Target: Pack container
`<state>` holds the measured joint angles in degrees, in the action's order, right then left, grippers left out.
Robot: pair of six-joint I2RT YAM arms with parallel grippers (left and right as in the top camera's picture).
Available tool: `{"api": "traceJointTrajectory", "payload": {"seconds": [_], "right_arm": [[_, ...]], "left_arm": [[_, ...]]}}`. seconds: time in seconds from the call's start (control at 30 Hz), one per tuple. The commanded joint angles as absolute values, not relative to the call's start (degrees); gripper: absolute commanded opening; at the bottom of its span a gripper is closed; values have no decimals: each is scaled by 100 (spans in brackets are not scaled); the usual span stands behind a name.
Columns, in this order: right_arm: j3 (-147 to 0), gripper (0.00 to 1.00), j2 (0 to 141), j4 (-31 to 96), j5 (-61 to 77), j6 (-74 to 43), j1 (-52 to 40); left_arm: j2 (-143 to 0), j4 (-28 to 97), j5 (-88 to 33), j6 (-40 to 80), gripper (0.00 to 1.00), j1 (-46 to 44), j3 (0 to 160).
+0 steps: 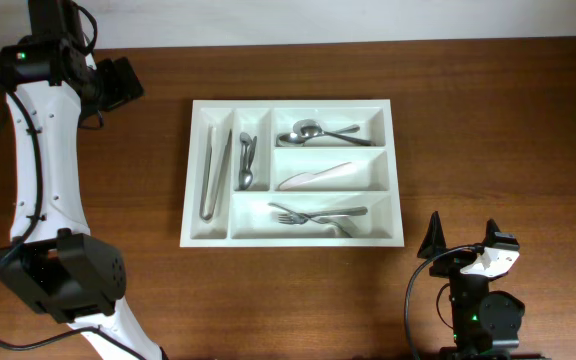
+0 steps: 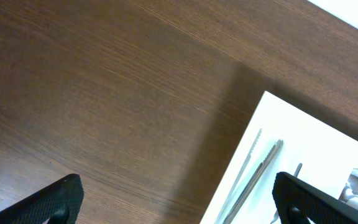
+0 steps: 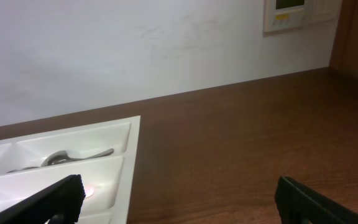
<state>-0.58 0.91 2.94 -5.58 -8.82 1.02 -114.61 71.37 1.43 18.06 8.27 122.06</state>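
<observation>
dark brown wood-grain table (image 1: 488, 120), white wall (image 3: 135, 50) behind its far edge, one thing lying directly on it, the white five-compartment container (image 1: 288, 102), flat near the middle, slightly toward the far edge, wood showing on all four sides

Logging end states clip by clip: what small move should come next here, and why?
Probably draw the left claw back toward rest, since packing looks finished. The container holds tongs, spoons, a knife and forks. No utensil lies loose on the table. Both it and the right claw are open and empty.
</observation>
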Motion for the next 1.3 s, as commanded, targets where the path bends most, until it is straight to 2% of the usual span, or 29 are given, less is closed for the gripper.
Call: {"api": "traceJointTrajectory", "payload": {"seconds": [0.0,0.53,0.7,1.0,1.27], "right_arm": [[-32,99,25,294,-672,-908,75],[-32,99,32,401,-670,-910,75],[-32,99,32,401,-670,-908,75],[-32,99,32,401,-670,-908,75],[-32,99,32,401,-670,-908,75]], "left_arm": [[-11452,7146,108,1863,99,832,12285],[-11216,7148,126,1863,99,786,12283],[-9944,7146,123,1863,99,456,12283],[-7054,7144,130,1861,99,-709,12283],[-4866,7310,443,1774,99,-823,11557]]}}
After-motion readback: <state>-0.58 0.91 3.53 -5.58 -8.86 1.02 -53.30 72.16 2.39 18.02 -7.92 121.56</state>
